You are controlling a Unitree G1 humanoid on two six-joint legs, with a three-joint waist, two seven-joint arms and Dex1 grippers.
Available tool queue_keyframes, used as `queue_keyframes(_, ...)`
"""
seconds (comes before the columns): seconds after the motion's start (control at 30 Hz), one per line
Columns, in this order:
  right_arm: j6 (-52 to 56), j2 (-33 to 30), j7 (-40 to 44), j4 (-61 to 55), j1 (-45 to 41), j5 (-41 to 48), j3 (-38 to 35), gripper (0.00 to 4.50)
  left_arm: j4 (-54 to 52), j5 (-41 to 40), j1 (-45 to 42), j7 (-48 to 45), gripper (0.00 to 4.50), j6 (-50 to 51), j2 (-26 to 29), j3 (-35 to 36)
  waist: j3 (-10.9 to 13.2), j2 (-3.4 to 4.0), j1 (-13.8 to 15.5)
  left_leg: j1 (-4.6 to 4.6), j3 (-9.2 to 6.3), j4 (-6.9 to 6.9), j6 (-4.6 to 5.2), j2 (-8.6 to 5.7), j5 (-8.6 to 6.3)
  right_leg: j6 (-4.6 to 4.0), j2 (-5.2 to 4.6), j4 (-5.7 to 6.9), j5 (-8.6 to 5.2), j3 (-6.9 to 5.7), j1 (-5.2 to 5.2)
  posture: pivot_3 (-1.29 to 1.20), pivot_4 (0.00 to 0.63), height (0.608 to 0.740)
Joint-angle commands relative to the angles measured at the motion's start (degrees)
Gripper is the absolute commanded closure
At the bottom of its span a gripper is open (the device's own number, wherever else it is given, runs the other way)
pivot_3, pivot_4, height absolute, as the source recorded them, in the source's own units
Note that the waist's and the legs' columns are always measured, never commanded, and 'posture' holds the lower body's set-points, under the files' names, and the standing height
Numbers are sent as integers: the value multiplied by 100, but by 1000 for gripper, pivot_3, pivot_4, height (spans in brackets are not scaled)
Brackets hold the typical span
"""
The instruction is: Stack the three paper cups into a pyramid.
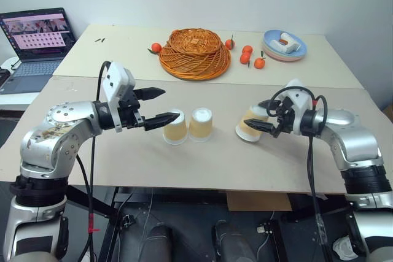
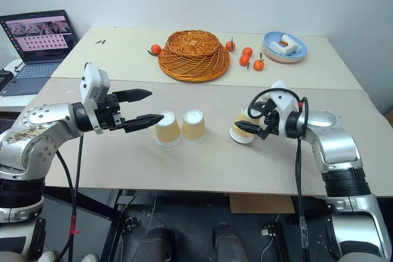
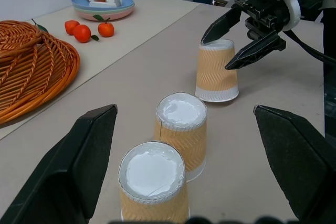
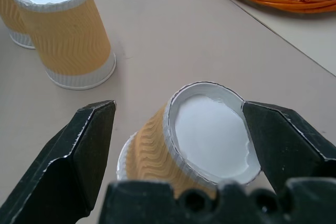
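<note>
Two paper cups (image 1: 175, 127) (image 1: 201, 124) stand upside down and side by side at the middle of the near table. The third paper cup (image 1: 252, 126) stands upside down to their right, apart from them. My right gripper (image 1: 255, 115) is open with one finger on each side of this cup's upper part; in the right wrist view a gap shows between one finger (image 4: 79, 150) and the cup (image 4: 157, 150). My left gripper (image 1: 171, 104) hovers open just left of the leftmost cup, its lower fingertip close to the cup's top, holding nothing.
An overturned orange wicker basket (image 1: 195, 53) lies on the far table with small oranges (image 1: 245, 57) beside it. A stack of plates (image 1: 284, 46) holding a white object sits at the far right. A laptop (image 1: 38, 41) stands at the far left.
</note>
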Motion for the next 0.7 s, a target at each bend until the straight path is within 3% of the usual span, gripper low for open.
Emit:
queue_keyframes(0.03,-131,-8,28,-66,-111,-50,-80,0,-144,20,-152,21,68,-122,52,95,0,0,0,0,0,0,0,0,0,0,0,0,0,0,0,0,150,671)
queue_keyframes(0.7,338,179,-210,-1051,226,504,-525,0,4,328,-114,-19,68,-339,1,-38,0,0,1,0,0,1,0,0,0,1,0,1,1,0,0,0,150,671)
